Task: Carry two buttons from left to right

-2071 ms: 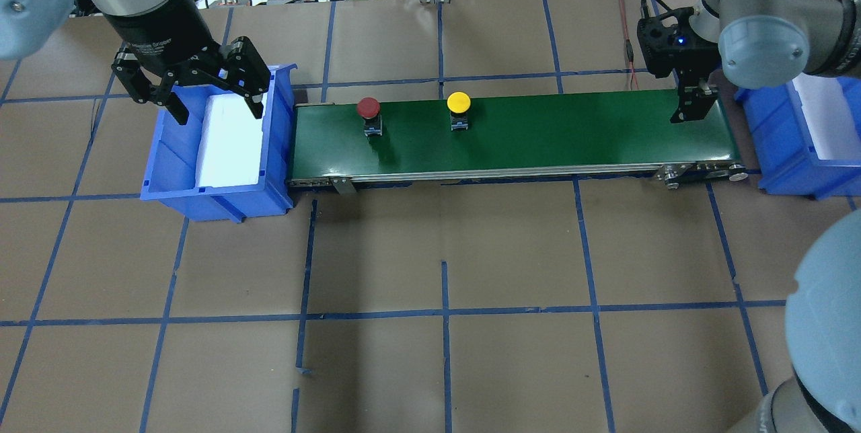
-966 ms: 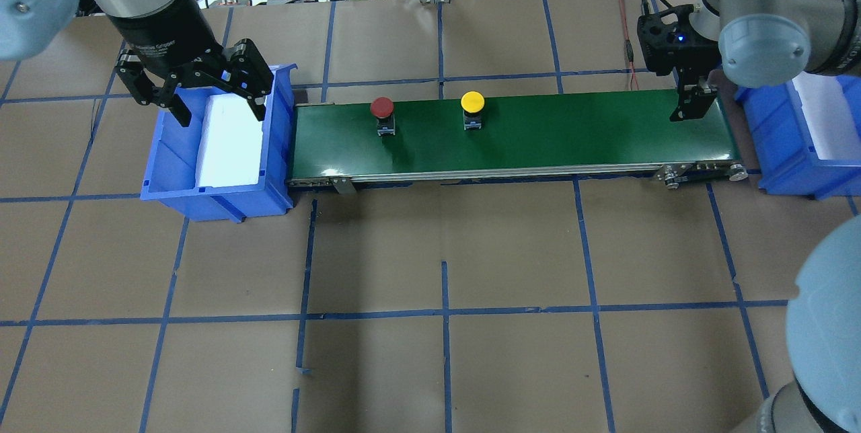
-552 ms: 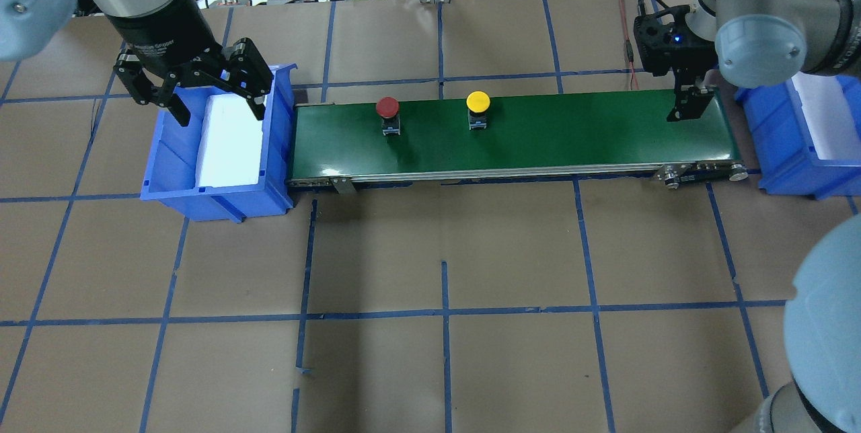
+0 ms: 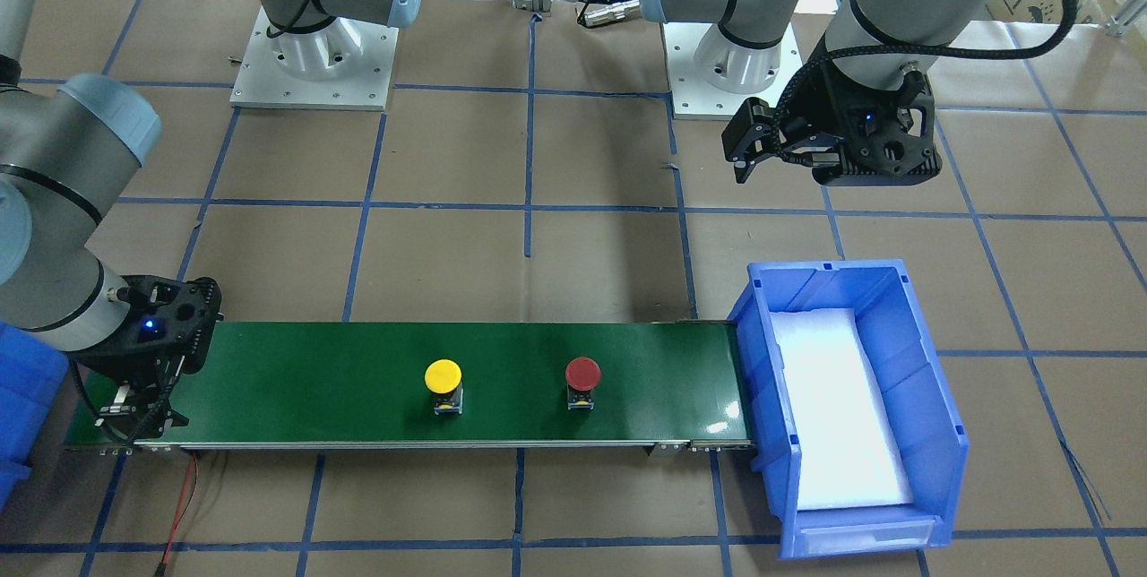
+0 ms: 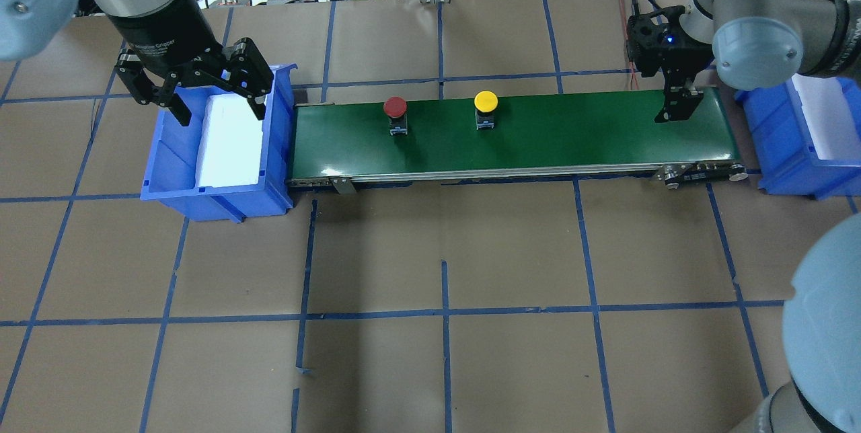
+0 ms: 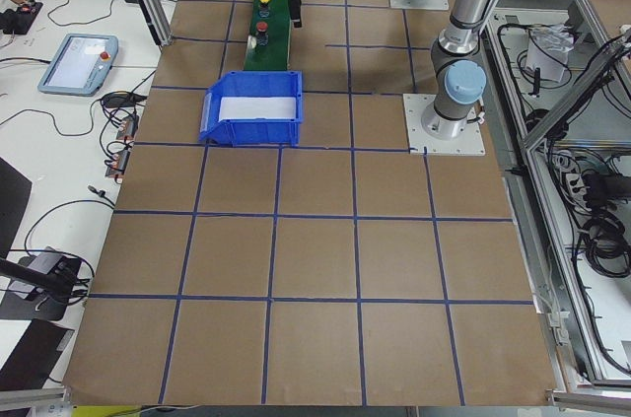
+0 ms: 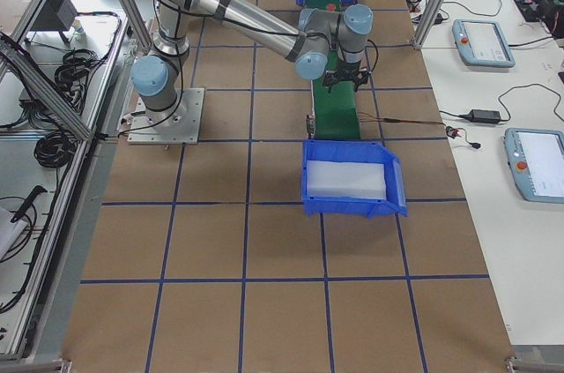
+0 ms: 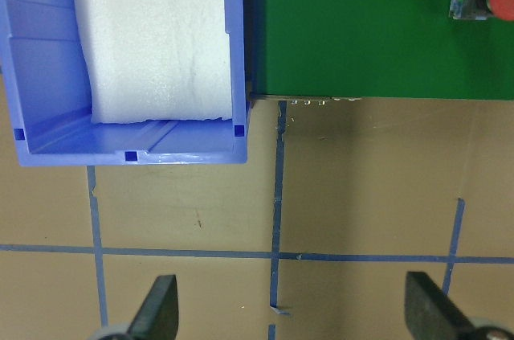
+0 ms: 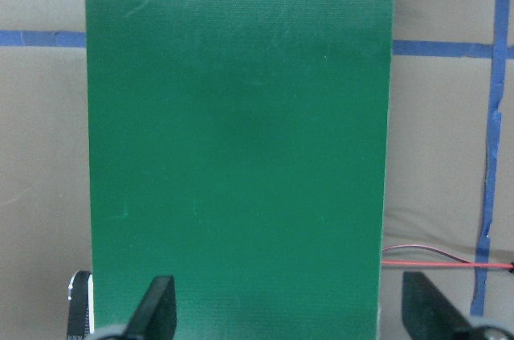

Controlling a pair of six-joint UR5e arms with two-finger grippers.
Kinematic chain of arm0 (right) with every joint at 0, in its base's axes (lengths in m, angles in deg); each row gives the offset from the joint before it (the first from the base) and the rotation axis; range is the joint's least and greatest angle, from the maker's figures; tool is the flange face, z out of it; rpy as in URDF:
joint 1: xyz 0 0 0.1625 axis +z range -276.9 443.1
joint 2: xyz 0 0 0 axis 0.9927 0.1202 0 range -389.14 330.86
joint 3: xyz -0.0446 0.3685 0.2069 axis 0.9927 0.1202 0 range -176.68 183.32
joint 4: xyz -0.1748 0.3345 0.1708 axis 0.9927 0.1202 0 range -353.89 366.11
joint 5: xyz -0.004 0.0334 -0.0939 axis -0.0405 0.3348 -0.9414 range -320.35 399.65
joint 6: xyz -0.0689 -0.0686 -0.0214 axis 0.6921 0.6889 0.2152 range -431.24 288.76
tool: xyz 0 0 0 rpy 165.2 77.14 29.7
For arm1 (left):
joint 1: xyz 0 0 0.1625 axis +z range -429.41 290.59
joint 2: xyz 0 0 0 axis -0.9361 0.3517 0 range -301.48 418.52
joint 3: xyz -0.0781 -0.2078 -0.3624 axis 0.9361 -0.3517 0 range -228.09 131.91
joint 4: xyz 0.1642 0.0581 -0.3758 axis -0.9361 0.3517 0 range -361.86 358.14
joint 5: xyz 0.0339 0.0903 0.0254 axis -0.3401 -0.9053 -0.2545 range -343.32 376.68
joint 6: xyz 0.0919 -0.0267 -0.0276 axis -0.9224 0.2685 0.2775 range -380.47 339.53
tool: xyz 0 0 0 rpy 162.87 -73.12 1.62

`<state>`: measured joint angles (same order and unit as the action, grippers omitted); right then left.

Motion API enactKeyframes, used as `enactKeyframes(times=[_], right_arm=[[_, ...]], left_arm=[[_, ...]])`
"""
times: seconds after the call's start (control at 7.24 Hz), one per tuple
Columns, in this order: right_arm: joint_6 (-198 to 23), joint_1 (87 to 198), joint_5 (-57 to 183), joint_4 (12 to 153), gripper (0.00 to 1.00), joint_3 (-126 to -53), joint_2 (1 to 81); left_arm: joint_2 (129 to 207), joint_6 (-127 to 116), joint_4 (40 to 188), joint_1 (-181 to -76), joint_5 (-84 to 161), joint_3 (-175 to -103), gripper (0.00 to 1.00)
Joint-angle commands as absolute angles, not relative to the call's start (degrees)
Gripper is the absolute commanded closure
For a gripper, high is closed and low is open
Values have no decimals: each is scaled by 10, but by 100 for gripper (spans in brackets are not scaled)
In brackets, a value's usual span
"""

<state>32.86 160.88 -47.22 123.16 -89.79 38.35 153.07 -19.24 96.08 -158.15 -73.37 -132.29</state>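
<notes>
Belt (image 5: 538,140) lay between left bin (image 5: 168,171) and right bin (image 5: 783,157), evidently to carry parts rightward. Left gripper (image 5: 219,112), jaws apart, hovered by the left bin. Right gripper (image 9: 293,320), also spread, hung low over the belt's right end, likely to intercept. Red button (image 5: 395,107) and yellow button (image 5: 485,101) stood on the belt's left half.

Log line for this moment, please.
red button: on belt, nearer left bin | yellow button: mid-belt | left pincer: open, raised near left bin | right pincer: open, over belt's right end | held: nothing
</notes>
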Motion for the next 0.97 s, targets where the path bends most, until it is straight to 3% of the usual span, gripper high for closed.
enactKeyframes(times=[0.0, 0.83], right_arm=[[330, 1609, -473, 1232, 0, -898, 384], [324, 1609, -471, 1232, 0, -895, 383]], left_arm=[[1532, -192, 960, -1582, -735, -1322, 0], [1532, -192, 960, -1581, -732, -1323, 0]])
